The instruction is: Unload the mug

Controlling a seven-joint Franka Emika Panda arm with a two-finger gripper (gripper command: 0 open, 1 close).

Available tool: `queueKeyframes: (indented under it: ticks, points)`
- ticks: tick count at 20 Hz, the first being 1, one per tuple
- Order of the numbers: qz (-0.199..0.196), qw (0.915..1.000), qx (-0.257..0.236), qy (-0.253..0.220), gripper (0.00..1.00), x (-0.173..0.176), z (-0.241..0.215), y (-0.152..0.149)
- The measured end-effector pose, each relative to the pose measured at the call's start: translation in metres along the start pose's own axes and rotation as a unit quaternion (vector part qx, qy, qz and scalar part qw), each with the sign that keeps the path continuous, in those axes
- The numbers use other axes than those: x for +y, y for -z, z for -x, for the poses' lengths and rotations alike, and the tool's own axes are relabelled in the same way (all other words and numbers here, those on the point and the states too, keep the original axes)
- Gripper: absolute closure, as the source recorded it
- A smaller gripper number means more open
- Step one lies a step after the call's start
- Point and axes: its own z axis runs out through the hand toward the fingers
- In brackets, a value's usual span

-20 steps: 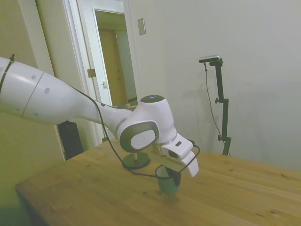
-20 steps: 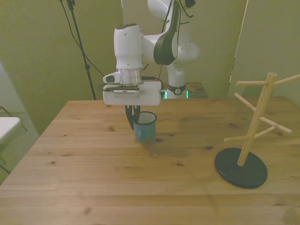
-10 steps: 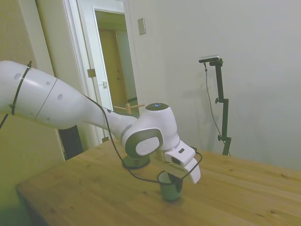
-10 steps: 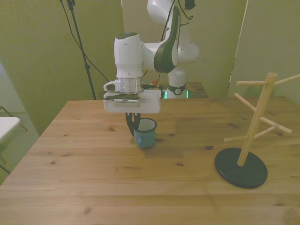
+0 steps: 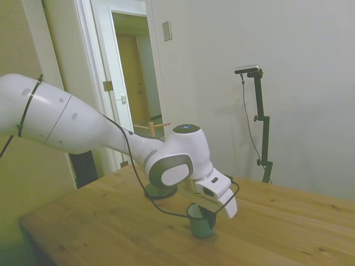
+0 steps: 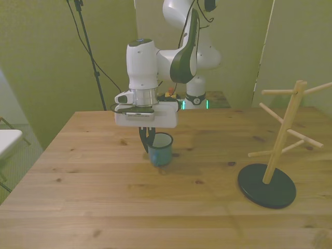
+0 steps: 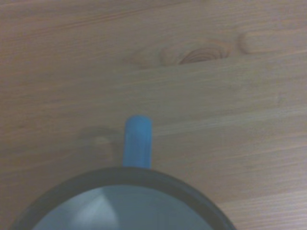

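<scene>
The blue-teal mug stands upright on the wooden table, left of centre in the front view. My gripper comes down from above with its dark fingers straddling the mug's wall on the front view's left, shut on the rim. From the side, the mug sits on the tabletop under the gripper. The wrist view shows the mug's dark rim and white inside with its blue handle pointing out over the wood.
A wooden mug tree on a round black base stands at the front view's right, its pegs bare. In the side view its base lies behind the arm. An open doorway shows behind the table.
The arm lowered the mug from just above the table until it rests on the wood. Over the last half second almost nothing moved.
</scene>
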Motion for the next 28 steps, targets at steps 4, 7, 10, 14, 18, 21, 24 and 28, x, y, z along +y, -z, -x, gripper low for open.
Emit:
queueKeyframes:
  ticks: [4,7,10,14,18,21,24,28]
  points:
    - [-0.002,1.0000,-0.002,-0.004,0.00,0.000,0.000,-0.001]
    - [-0.002,1.0000,-0.002,-0.005,0.00,0.001,0.000,-0.001]
    - [-0.005,1.0000,0.003,-0.006,0.00,0.002,-0.003,0.005]
    - [-0.016,0.9997,0.020,-0.007,0.00,0.002,-0.011,0.034]
    - [-0.027,0.9993,0.025,0.012,0.00,-0.009,-0.004,0.082]
    - [-0.036,0.9985,0.010,0.040,0.00,-0.033,0.017,0.112]
    - [-0.037,0.9964,-0.016,0.075,0.00,-0.058,0.049,0.127]
    - [-0.031,0.9902,-0.052,0.126,0.00,-0.082,0.090,0.137]
